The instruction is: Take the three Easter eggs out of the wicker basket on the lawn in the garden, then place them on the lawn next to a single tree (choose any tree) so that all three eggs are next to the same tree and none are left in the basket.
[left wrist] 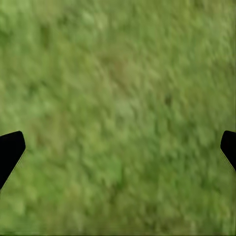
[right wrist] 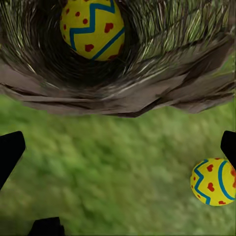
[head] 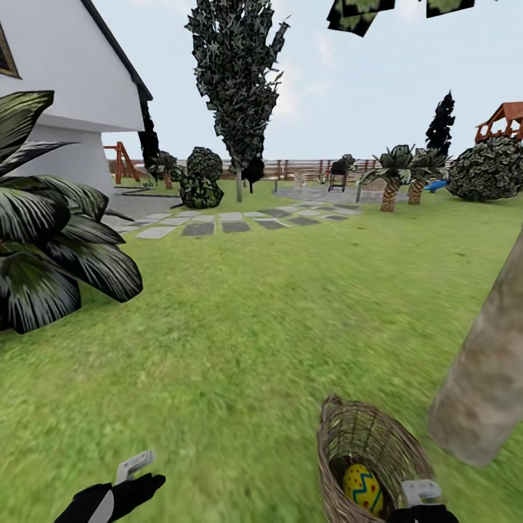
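Note:
The wicker basket [head: 341,436] stands on the lawn [head: 254,327] at the lower right, close to the tree trunk [head: 487,378]. One Easter egg [head: 362,488] lies inside it, yellow with blue zigzags and red spots. My right gripper [head: 421,494] hovers at the basket's near rim. In the right wrist view its fingers are spread wide, so the right gripper [right wrist: 118,147] is open and empty. That view looks into the basket [right wrist: 123,98] at the egg [right wrist: 92,27], and a second egg [right wrist: 214,181] lies on the grass outside. My left gripper [head: 134,468] [left wrist: 118,152] is open over bare grass.
A large spiky-leaved plant [head: 43,240] fills the left side. Grey paving slabs [head: 218,221] and a white house [head: 65,80] lie further back, with a tall conifer [head: 236,80], shrubs, small palms [head: 392,178] and a wooden fence [head: 298,168] behind.

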Controlling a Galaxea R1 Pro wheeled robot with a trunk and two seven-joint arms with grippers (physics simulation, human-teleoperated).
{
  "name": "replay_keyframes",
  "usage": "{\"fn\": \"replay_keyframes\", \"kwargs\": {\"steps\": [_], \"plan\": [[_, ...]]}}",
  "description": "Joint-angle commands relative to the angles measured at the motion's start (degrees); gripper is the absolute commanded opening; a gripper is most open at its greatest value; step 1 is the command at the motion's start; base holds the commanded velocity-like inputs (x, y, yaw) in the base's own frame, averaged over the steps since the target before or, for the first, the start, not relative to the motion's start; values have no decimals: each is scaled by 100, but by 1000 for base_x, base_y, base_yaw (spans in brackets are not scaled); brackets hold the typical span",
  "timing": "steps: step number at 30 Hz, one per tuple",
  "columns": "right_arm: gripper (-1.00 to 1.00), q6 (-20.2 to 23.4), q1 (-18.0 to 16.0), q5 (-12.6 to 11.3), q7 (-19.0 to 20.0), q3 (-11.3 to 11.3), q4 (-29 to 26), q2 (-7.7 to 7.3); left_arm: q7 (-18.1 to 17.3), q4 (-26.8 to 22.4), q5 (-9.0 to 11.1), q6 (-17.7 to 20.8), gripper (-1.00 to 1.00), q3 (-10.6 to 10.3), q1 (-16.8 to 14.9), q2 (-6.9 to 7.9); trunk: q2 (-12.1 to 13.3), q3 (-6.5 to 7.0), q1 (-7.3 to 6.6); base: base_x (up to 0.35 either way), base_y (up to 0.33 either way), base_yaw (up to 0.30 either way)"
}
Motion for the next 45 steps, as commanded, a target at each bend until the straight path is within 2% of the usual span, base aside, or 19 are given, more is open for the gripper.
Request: {"fn": "replay_keyframes", "kwargs": {"steps": [1,24,30,36,39,42,45], "plan": [[100,36,-2,9,-11,12,-12,-2,-18,-7,43,45,100,33,-3,-3,-2,-6,3,341,97,0],[100,36,-1,9,-11,12,-12,-3,-27,-8,68,-71,100,36,-3,-5,-2,-6,3,313,42,0],[100,36,-2,9,-11,12,-12,-10,-43,-8,70,-328,100,56,-3,-9,-2,-6,3,77,7,0],[100,47,-4,10,13,13,-14,-20,-42,-8,59,-354,100,45,-3,-3,-2,-6,3,2,0,0],[100,95,-1,16,421,9,-16,-119,-44,-7,60,-332,100,55,-3,10,-2,-6,3,0,0,0],[100,115,-2,17,1055,-1,-22,-364,-40,-7,50,-324,100,38,-3,9,-2,-6,3,0,0,0],[100,110,-6,38,1145,0,-23,-410,-36,-7,44,-327,100,14,-3,7,-2,-6,3,0,0,0]]}}
